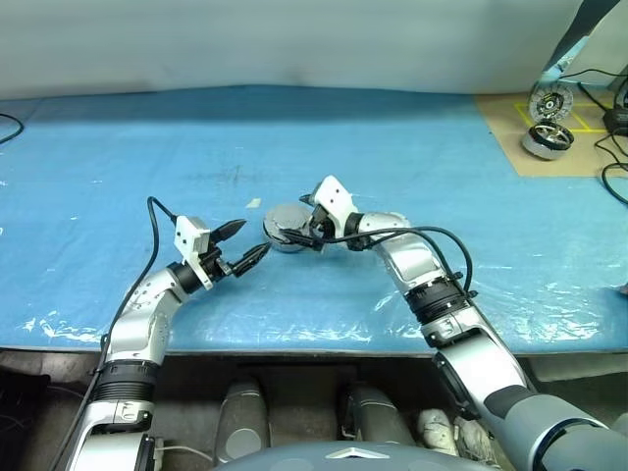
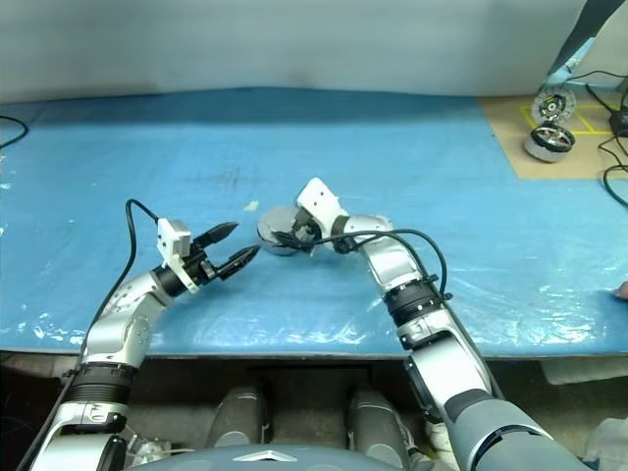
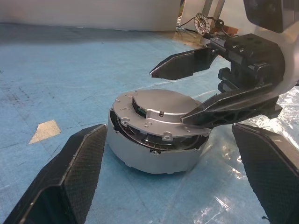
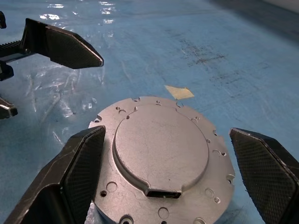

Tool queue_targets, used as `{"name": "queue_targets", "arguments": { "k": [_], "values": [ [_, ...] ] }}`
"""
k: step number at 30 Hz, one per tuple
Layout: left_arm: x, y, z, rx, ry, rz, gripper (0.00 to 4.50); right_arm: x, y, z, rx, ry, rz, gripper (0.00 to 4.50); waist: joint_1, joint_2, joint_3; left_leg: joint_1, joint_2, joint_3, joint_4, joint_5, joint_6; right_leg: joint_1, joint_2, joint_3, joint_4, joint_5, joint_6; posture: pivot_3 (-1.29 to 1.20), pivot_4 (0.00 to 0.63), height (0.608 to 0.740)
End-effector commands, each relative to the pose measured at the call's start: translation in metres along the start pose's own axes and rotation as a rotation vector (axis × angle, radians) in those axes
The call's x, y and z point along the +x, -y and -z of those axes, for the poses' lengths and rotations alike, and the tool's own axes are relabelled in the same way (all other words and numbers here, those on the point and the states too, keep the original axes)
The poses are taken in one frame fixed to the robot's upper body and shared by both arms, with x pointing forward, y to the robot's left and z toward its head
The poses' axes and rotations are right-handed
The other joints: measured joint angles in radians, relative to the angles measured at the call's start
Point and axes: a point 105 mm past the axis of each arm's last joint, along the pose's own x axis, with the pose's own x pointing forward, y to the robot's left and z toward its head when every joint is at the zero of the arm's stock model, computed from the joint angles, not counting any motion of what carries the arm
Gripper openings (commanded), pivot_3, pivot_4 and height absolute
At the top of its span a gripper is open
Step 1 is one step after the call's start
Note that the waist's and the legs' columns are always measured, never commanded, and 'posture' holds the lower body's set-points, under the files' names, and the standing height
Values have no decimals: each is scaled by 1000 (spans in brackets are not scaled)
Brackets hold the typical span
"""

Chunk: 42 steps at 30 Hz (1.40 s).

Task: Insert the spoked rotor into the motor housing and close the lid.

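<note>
Sitting askew, perhaps, lid point(image 4: 161, 158) between spread right fingers point(image 4: 77, 175).

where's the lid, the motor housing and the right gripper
lid point(image 4: 161, 154), right wrist view, on its raised round centre
motor housing point(image 3: 140, 161), left wrist view, on its outer side wall
right gripper point(image 3: 170, 95), left wrist view, midway between its open fingertips

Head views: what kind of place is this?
Likely a robotics lab bench for motor assembly: blue sheet over the table, a motor housing with its lid on, spare wheel-like motors on a taped cardboard mat.
</note>
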Motion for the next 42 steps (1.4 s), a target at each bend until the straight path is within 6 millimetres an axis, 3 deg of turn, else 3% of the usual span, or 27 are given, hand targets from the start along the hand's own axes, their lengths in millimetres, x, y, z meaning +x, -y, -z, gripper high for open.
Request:
{"name": "queue_targets", "arguments": {
  "k": [1, 12, 17, 27, 42],
  "values": [
    [-3, 4, 7, 56, -21, 24, 4500, 3, -2, -2, -8, 14, -5, 4485, 0, 0, 0, 0, 0, 0, 0, 0, 0, 0, 0, 0, 0, 0, 0, 0, 150, 740],
    [-8, 1, 33, 119, -8, -52, 4500, 4, -2, 4, 0, 4, -7, 4485, 0, 0, 0, 1, 0, 0, 0, 0, 0, 0, 0, 1, 1, 0, 0, 0, 150, 740],
    [-4, -3, 25, 121, 16, -53, 4500, 4, -4, 3, 6, 10, -25, 2950, 1, 0, 0, 1, 0, 0, 0, 0, 0, 0, 0, 1, 1, 0, 0, 0, 150, 740],
    [7, 5, 0, 121, 53, -37, 4500, 7, -4, -5, 57, 28, -23, 2926, 0, 0, 0, 1, 1, 0, 0, 0, 0, 0, 0, 1, 1, 0, 0, 0, 150, 740],
    [10, 16, 4, 105, 21, -61, 4500, 20, -8, 6, 56, -47, 12, 2926, -19, 0, 0, 2, 0, 0, 0, 0, 0, 0, 0, 2, 1, -2, -4, 0, 150, 740]
  ]
}}
